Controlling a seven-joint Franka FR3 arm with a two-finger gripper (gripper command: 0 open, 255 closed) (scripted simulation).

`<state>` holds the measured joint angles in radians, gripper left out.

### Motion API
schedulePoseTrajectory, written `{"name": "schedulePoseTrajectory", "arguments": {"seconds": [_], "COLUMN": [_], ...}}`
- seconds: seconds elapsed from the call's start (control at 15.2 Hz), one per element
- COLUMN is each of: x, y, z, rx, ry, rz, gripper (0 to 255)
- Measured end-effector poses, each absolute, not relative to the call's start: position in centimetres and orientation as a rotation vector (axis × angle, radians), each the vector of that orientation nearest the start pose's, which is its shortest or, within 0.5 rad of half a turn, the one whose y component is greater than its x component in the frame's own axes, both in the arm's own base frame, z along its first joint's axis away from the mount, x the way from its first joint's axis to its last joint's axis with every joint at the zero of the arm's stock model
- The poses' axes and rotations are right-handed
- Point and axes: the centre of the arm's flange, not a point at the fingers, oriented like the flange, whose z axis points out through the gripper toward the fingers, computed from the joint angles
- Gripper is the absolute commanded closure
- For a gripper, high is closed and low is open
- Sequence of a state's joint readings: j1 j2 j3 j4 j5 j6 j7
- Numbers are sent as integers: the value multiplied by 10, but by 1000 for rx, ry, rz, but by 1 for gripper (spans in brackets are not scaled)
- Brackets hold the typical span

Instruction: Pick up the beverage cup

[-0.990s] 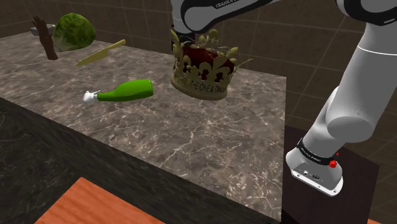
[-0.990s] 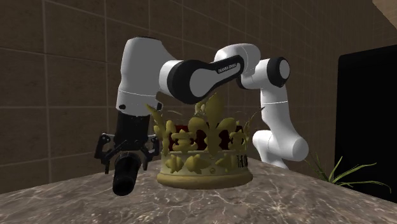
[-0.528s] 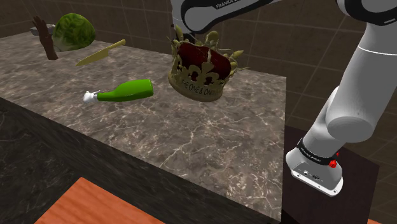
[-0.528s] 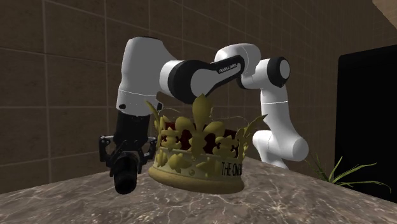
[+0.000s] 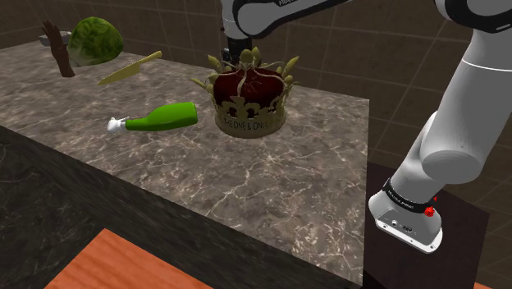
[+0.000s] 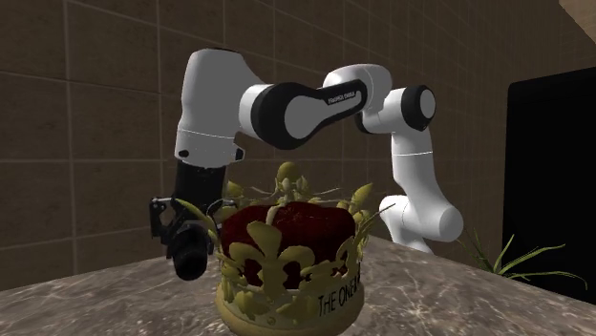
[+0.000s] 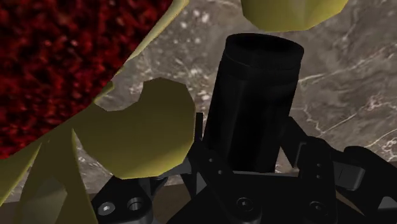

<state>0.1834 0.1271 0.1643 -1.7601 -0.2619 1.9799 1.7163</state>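
Plainly, the tool [image 7: 254, 153] is closed round the black cup [image 7: 257, 83], holding it — a gold crown [image 5: 249, 103] just beside.

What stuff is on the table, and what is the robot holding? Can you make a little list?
tool: shut on the black cup
black cup: clasped between the fingers, close beside the crown
crown: gold with dark red inside, standing on the stone table
green bottle: lying on its side
green round thing: at the far corner, near a yellow blade
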Motion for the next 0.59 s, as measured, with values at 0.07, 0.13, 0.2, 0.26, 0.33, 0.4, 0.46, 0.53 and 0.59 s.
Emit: {"name": "schedulePoseTrajectory", "arguments": {"seconds": [0.07, 0.13, 0.2, 0.26, 0.33, 0.4, 0.46, 0.53, 0.59], "x": [581, 581, 581, 581, 581, 582, 582, 581, 581], "y": [188, 189, 190, 189, 187, 188, 188, 187, 188], "z": [503, 508, 512, 518, 523, 529, 534, 540, 546], "rx": [-2531, -2532, -2532, -2533, -2533, -2532, -2532, -2532, -2532], "ry": [1880, 1881, 1881, 1881, 1881, 1881, 1881, 1881, 1881], "rz": [-381, -380, -380, -380, -380, -380, -380, -380, -380], "gripper": [255, 255, 255, 255, 255, 255, 255, 255, 255]}}
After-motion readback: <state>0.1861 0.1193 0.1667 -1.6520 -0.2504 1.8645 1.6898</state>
